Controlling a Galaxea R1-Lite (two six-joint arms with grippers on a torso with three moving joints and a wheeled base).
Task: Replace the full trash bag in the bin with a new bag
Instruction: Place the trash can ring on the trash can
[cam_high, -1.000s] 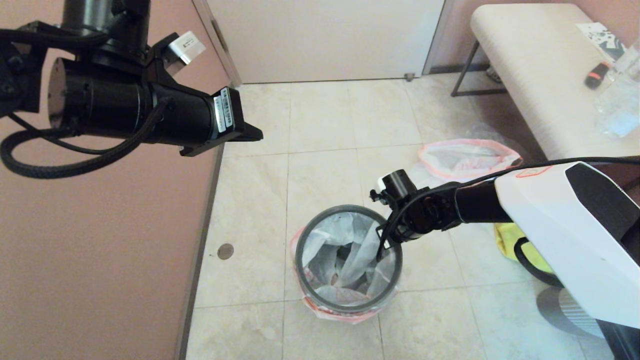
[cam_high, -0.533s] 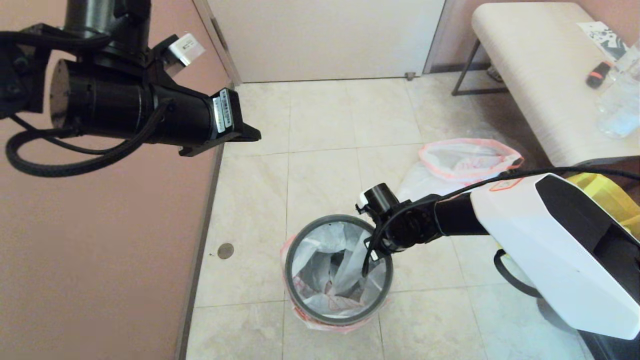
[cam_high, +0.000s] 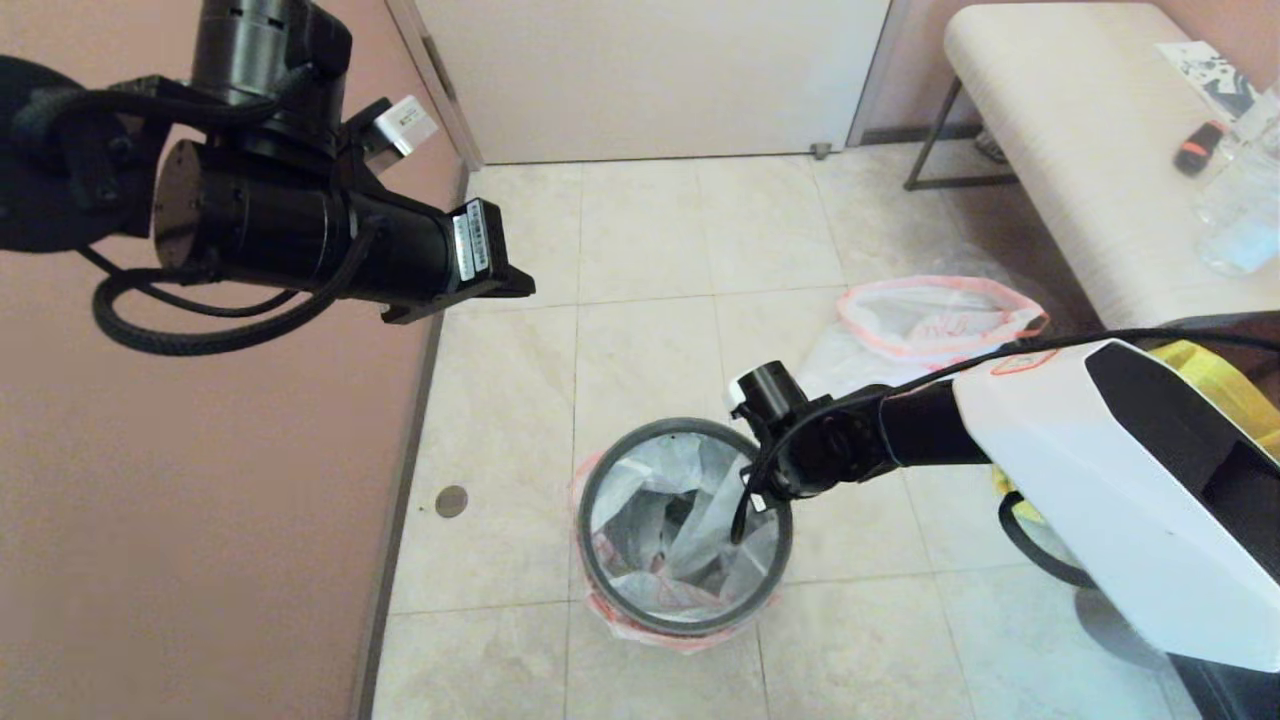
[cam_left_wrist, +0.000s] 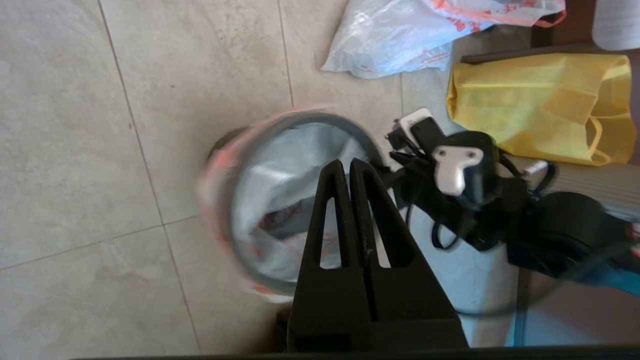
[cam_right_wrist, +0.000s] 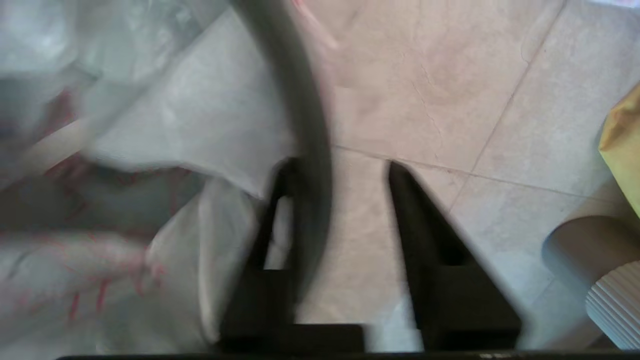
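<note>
The bin (cam_high: 684, 628) stands on the tiled floor, with its dark grey hoop (cam_high: 640, 432) around the mouth. A thin white bag (cam_high: 660, 490) with red print lines it, its edge folded outward under the hoop. My right gripper (cam_high: 742, 515) is open at the bin's right rim. In the right wrist view this gripper (cam_right_wrist: 340, 167) straddles the hoop (cam_right_wrist: 305, 120), one finger inside against the bag (cam_right_wrist: 175, 125), the other outside. My left gripper (cam_high: 515, 285) hangs high on the left, shut and empty; its wrist view shows the gripper (cam_left_wrist: 348, 162) above the bin (cam_left_wrist: 280, 200).
Another filled white bag with a red edge (cam_high: 935, 320) lies on the floor behind the bin. A yellow tote (cam_left_wrist: 540, 105) sits to the right, a ribbed pale grey object (cam_right_wrist: 615, 310) beside it. A bench (cam_high: 1080, 150) stands far right, a pink wall (cam_high: 200, 520) on the left.
The bin slid a little left with the right gripper at its rim, then slightly back to the right. My left arm shifted to the right.
</note>
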